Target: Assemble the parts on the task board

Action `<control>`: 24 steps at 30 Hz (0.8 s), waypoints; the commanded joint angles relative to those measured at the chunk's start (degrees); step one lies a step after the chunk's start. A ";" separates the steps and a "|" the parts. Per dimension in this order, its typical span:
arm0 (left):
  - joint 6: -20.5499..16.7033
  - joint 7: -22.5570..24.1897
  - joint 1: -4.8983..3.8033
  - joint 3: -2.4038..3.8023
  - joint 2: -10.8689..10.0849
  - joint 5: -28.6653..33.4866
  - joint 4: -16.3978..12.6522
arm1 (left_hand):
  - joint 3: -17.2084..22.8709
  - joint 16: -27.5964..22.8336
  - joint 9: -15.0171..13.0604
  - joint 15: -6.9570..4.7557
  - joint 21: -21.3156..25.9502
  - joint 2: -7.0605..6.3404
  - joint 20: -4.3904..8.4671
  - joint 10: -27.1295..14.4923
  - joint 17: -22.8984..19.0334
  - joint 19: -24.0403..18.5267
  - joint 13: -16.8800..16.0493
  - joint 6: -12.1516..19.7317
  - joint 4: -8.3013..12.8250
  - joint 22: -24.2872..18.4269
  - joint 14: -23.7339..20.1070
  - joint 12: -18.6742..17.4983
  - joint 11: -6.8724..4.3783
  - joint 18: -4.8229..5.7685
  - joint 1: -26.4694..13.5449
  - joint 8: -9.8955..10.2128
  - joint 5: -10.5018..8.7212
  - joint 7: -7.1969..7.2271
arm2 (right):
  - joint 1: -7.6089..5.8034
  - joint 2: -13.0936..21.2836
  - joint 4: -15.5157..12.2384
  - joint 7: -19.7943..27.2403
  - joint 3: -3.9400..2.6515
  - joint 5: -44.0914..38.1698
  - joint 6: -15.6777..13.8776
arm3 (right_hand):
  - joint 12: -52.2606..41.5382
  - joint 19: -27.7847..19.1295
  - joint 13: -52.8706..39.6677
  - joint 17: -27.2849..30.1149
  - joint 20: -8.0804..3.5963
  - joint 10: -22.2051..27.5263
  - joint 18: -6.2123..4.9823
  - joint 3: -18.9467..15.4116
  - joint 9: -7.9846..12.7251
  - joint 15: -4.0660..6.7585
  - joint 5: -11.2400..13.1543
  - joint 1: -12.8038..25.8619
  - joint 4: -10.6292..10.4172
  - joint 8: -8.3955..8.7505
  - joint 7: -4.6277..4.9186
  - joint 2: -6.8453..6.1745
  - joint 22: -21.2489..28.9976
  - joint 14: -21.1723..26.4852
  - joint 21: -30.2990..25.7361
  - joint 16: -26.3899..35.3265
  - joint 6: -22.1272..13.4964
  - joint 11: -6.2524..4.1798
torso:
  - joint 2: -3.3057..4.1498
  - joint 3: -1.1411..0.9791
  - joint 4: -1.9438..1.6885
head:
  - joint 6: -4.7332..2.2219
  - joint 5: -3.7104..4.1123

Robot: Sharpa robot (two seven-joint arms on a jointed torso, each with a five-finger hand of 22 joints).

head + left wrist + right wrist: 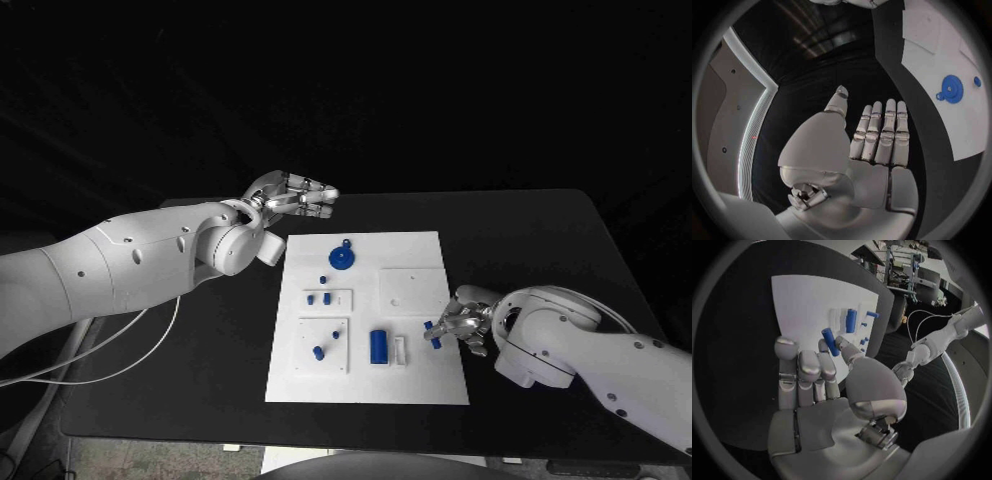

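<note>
Right hand (826,390) pinches a blue part (830,341); left hand (864,150) lies flat, empty.

A robotics lab: black table (534,240), dark backdrop, equipment racks (904,270) and cables behind.

White rounded arm shells, small dark screw holes; silver segmented fingers (879,132); white cables trailing.

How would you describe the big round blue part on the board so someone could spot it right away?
Start at the white task board in the middle of the black table. Look to its far end, nearest the left hand. There lies the round blue part, a flat disc with a small tab, much wider than the slim blue pegs and cylinder nearer the robot.
</note>
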State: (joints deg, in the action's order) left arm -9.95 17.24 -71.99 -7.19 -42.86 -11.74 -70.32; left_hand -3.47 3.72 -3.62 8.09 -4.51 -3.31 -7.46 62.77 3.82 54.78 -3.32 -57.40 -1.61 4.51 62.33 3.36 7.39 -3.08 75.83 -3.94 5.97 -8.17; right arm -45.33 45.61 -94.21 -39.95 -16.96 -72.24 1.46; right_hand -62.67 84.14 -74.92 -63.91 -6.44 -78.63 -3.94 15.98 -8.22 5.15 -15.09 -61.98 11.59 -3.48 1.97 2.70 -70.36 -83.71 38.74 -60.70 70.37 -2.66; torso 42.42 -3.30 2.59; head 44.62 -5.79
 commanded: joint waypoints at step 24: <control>1.17 0.04 0.00 0.03 0.59 0.00 0.00 | -0.09 -0.20 -0.08 0.12 -0.33 0.54 -0.06 -0.12 0.00 0.32 -0.08 0.12 -0.15 -0.06 0.28 0.12 0.13 0.70 -0.32 0.13 -0.03 -0.08 | 0.14 -8.73 8.38 0.12 3.46 2.11 3.42 | 0.58 2.74 0.03 0.35 -0.40 -0.35 0.08 -2.74 0.81 0.43 2.02 1.14 -3.60 -0.18 -0.10 0.50 0.28 0.14 -0.36 0.66 0.26 -0.04 | -0.01 -0.08 0.00 | 0.35 -0.33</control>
State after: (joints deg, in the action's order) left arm -9.78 17.07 -71.99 -7.19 -42.40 -11.74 -70.26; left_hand -3.47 3.72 -3.62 8.09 -4.52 -3.09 -7.47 62.77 3.82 54.77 -3.32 -57.40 -1.61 4.51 62.33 3.36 7.39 -3.08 75.61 -3.94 5.97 -8.17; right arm -45.27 37.09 -85.96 -40.13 -13.53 -69.30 3.93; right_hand -62.47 84.14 -74.92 -63.61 -6.44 -78.73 -3.94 13.21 -7.37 5.14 -13.31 -61.31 8.36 -3.82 1.96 2.93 -70.12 -83.71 38.49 -60.31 70.37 -2.56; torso 42.43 -3.39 2.55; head 44.91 -6.08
